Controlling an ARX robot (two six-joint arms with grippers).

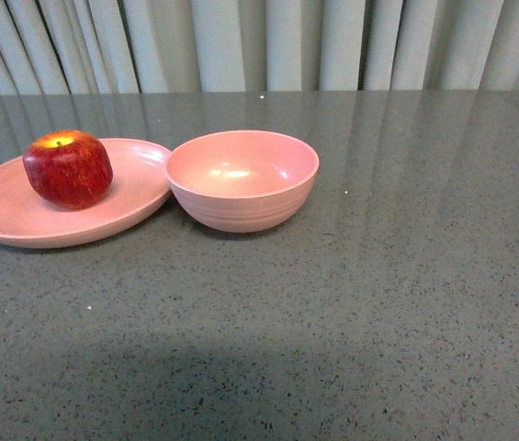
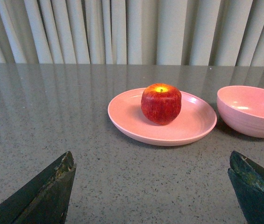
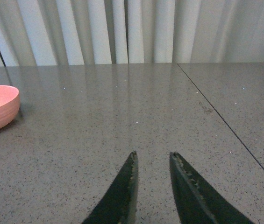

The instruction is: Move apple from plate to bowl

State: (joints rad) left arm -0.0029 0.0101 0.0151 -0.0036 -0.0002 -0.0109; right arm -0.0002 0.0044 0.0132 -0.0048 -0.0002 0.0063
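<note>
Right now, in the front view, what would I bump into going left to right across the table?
Round red apple, sitting on the wide shallow pink plate → deep round pink bowl.

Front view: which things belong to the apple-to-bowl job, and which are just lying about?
Job: apple; plate under it; bowl beside the plate.
Just there: grey table; curtain behind.
</note>
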